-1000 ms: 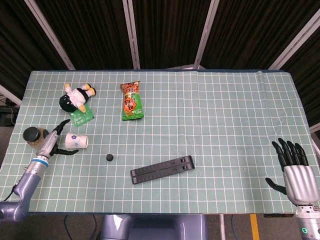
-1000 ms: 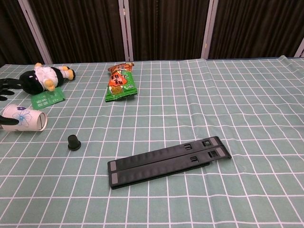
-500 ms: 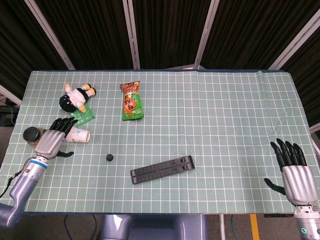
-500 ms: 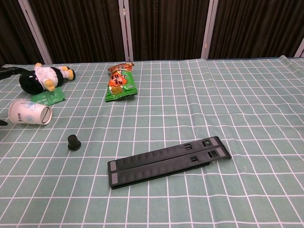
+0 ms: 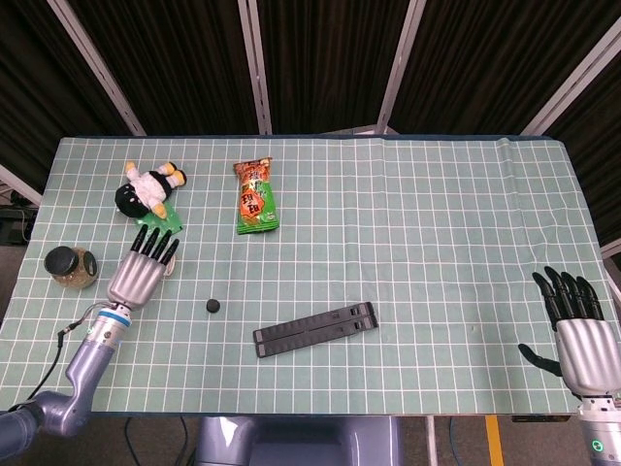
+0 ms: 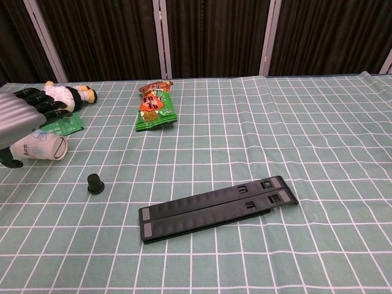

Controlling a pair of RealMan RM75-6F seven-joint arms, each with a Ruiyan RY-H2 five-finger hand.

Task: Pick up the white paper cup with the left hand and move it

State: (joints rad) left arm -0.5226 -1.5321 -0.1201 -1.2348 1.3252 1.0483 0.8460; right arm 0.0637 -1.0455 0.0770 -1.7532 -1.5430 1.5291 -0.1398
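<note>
My left hand [image 6: 24, 116], moved from beside the white paper cup [image 6: 44, 147] to directly above it, fingers extended and holding nothing, covers the cup lying on its side on the tabletop [image 5: 437, 243] near the plush toy [image 5: 146, 189]; grasp not yet made.
</note>
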